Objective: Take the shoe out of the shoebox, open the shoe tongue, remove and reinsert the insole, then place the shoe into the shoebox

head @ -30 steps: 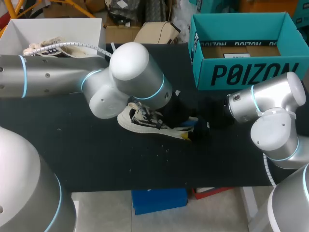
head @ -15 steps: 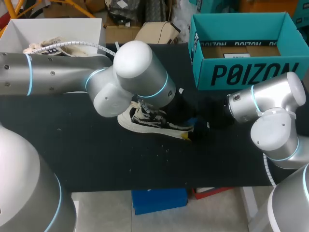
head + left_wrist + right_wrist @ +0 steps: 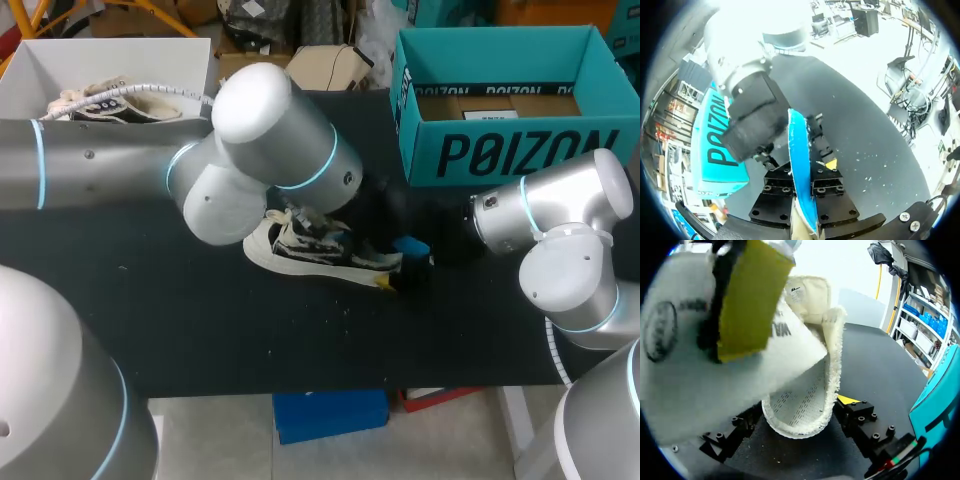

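Swinging back toward 10 o'clock over the last second, the left arm (image 3: 270,140) has brought more of the blue insole (image 3: 410,245) into sight at the heel of the shoe (image 3: 310,250). The shoe itself has not shifted on the black table (image 3: 200,330).

From the head camera, the shoe lies with its toe to 9 o'clock and its heel to 3 o'clock. The right arm (image 3: 550,220) comes in from 3 o'clock, and the right gripper (image 3: 408,272) is at the heel. The open teal shoebox (image 3: 500,155) stands at 1 o'clock from the shoe, well apart. At 10 o'clock a white box (image 3: 25,75) holds a second shoe (image 3: 110,100). The left arm's bulky joint hangs over the shoe's laced part and hides it.

In the left wrist view, the left gripper (image 3: 802,161) is clamped on the insole. It stands on edge between the fingers with its blue face showing, and the right gripper's black body is just ahead.

In the right wrist view, the shoe's heel sits between the right gripper's fingers, which appear to press it from both sides. The tongue looks lifted. Above the heel, the insole's white face is pinched by the left gripper's yellow fingertip (image 3: 752,300).

By the look of it, the shoe is out of its box and the insole is partly drawn out. Reinserting the insole and boxing the shoe are left. The left arm over the shoe would have to clear before the shoe can rise.
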You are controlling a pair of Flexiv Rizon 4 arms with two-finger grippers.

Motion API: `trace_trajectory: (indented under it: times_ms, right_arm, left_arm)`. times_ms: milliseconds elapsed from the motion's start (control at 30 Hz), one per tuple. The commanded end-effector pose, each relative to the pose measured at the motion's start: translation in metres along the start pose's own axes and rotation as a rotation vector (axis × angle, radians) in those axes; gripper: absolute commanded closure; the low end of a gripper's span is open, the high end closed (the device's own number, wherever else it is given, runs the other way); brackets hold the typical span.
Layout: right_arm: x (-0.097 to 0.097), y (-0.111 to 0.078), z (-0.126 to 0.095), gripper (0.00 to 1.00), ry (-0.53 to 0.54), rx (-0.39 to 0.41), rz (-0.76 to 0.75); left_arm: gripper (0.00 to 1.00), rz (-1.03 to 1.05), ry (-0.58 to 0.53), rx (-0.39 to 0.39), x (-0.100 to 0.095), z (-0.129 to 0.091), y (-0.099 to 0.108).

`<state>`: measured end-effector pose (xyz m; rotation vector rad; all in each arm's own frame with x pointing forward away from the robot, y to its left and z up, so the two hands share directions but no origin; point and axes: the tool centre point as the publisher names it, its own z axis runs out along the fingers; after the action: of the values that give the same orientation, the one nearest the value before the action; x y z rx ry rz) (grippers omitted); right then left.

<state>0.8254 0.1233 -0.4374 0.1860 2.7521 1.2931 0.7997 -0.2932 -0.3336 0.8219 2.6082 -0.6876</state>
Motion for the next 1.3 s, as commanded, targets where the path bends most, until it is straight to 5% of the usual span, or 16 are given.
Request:
trace_trajectory:
  times_ms: [33, 333, 433, 1000, 1300]
  right_arm:
    - [0.000, -0.003, 0.004, 1.00, 0.001, 0.003, 0.002]
    - [0.000, -0.003, 0.004, 1.00, 0.001, 0.003, 0.002]
    - [0.000, -0.003, 0.004, 1.00, 0.001, 0.003, 0.002]
    - [0.000, -0.003, 0.004, 1.00, 0.001, 0.003, 0.002]
    - [0.000, -0.003, 0.004, 1.00, 0.001, 0.003, 0.002]
  left_arm:
    - [1.00, -0.030, -0.056, 0.094, 0.003, -0.039, -0.017]
    - [1.00, -0.139, -0.091, 0.375, -0.013, -0.087, -0.076]
    - [1.00, -0.179, -0.041, 0.618, -0.018, -0.100, -0.083]
    - [1.00, -0.179, -0.041, 0.618, -0.018, -0.100, -0.083]
    - [1.00, -0.361, -0.055, 0.781, -0.018, -0.161, -0.109]
